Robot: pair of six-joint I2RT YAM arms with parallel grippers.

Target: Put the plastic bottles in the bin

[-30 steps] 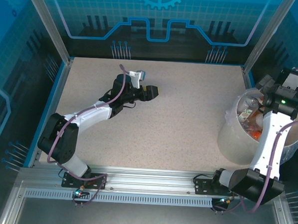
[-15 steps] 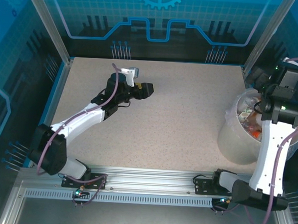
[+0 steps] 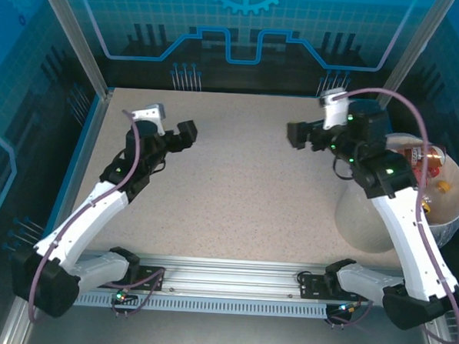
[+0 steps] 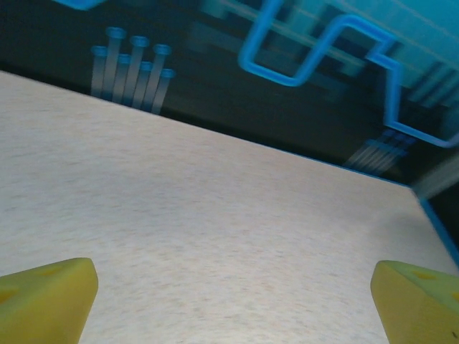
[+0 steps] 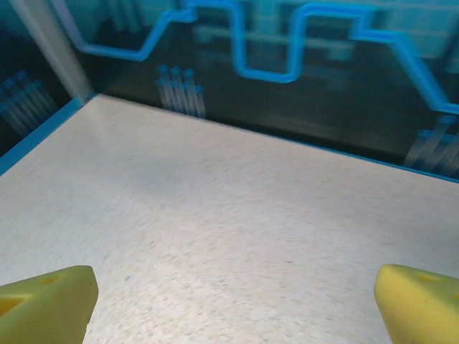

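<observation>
The bin [image 3: 359, 219], a big round white tub, stands at the table's right edge. Plastic bottles [image 3: 426, 158] with orange and brown labels lie inside it, partly hidden by my right arm. My right gripper [image 3: 297, 135] hangs over the back middle of the table, left of the bin, pointing left. Its yellow fingertips [image 5: 46, 301] stand wide apart, and the right gripper [image 5: 237, 297] is open with bare table between them. My left gripper [image 3: 187, 131] hovers over the table's back left, open [image 4: 237, 301], its yellow fingertips [image 4: 44, 297] far apart over bare table.
A speckled beige table [image 3: 244, 196] lies between the two arms. Blue panel walls [image 3: 244, 34] close the back and sides, with aluminium posts [image 3: 75, 40] at the corners. The metal rail [image 3: 232, 276] with the arm bases runs along the near edge.
My left arm drew back to the left and its jaws opened wide. My right arm swung from over the bin leftward to the back middle of the table, uncovering the bottles.
</observation>
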